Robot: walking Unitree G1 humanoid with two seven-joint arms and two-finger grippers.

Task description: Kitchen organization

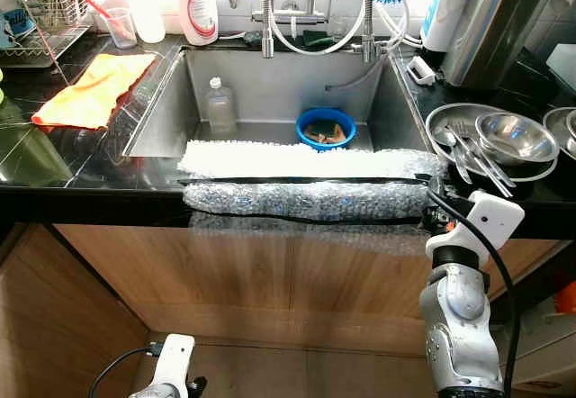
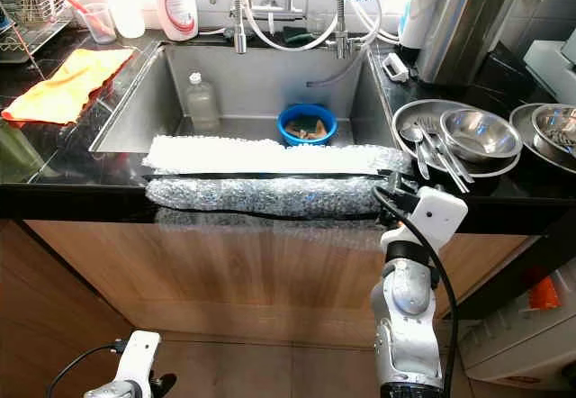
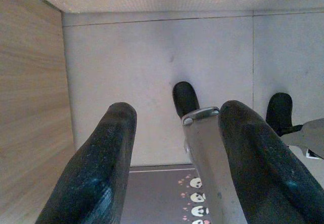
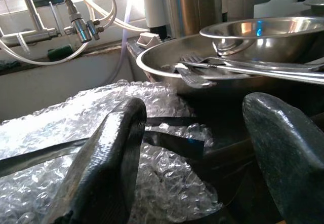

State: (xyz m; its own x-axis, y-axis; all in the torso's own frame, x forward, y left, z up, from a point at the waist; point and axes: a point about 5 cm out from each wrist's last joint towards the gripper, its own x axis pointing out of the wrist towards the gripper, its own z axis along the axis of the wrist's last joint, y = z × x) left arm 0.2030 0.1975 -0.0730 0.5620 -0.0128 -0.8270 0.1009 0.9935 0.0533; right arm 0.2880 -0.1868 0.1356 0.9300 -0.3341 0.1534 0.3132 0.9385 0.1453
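Bubble wrap (image 1: 306, 198) is taped over the front edge of the sink (image 1: 270, 92), most likely as padding where the robot stands close to the black surface (image 1: 81, 168). Right claw (image 4: 197, 148) is raised to that edge at the sink's right front corner, fingers spread with nothing between them, just short of the wide steel dish (image 1: 535, 171). The dish sits on the surface to the right of the sink and carries a steel bowl (image 1: 515, 137) plus loose cutlery (image 1: 468, 146) laid across its floor; a spoon and forks can be made out. As a judgement, these are the items to be organised, and the spread fingers suggest an approach toward the dish rim or the cutlery, not yet a grasp.

Left claw (image 3: 174, 158) hangs idle low beside the wooden cabinet front, fingers apart and pointing at the floor.

Inside the sink basin stand a clear bottle (image 1: 219, 105) near the left rear and a blue bowl (image 1: 325, 129) holding scraps, which implies washing is pending. An orange cloth (image 1: 94, 87) lies on the surface to the left of the sink, near a wire rack (image 1: 45, 11). A detergent bottle (image 1: 198, 6) stands behind the sink beside the tap hoses.

Risk: cutlery lies loose and may slide if the dish is tilted
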